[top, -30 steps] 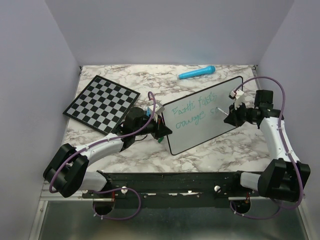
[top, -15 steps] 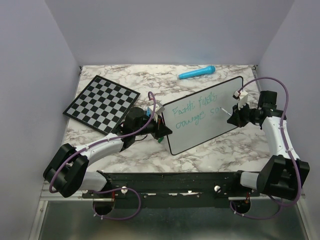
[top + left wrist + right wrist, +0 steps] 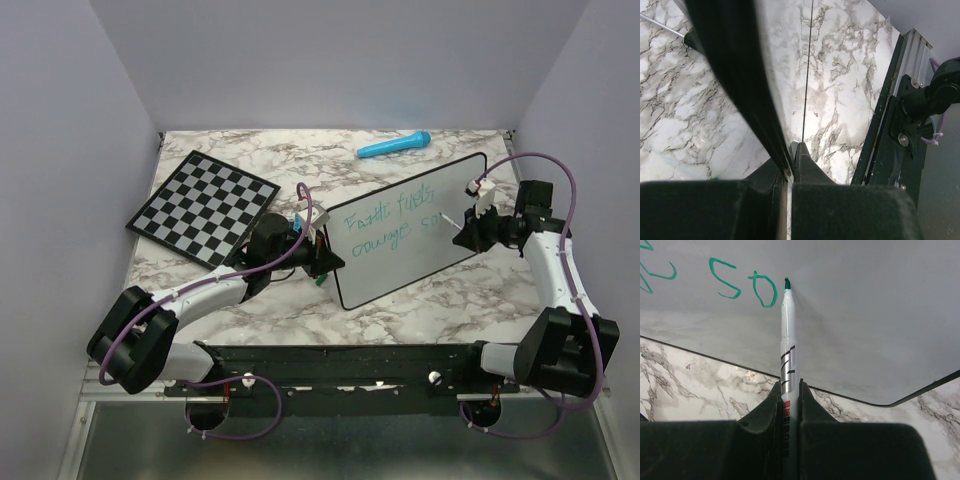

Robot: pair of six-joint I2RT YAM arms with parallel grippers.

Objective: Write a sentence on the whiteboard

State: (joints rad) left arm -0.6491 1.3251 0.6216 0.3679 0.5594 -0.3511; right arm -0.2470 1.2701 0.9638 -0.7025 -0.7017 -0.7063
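The whiteboard (image 3: 400, 268), white with a thin black frame, stands tilted on the marble table. My left gripper (image 3: 326, 262) is shut on its left edge; in the left wrist view that gripper (image 3: 792, 150) pinches the black frame (image 3: 730, 75). The sentence (image 3: 385, 225) runs in two teal-green lines, the lower one ending in "so" (image 3: 742, 287). My right gripper (image 3: 472, 232) is shut on a white marker (image 3: 788, 340). The marker's green tip sits at the whiteboard's surface (image 3: 865, 315) just right of the "o".
A black-and-white chessboard (image 3: 203, 207) lies at the back left. A blue cylindrical object (image 3: 393, 146) lies at the back behind the whiteboard. Grey walls close in the left, right and back; the black base rail (image 3: 350, 360) runs along the near edge.
My right gripper has moved right along the lower line with the marker, and the letter "o" has appeared after the second word. The left arm and the whiteboard have not moved.
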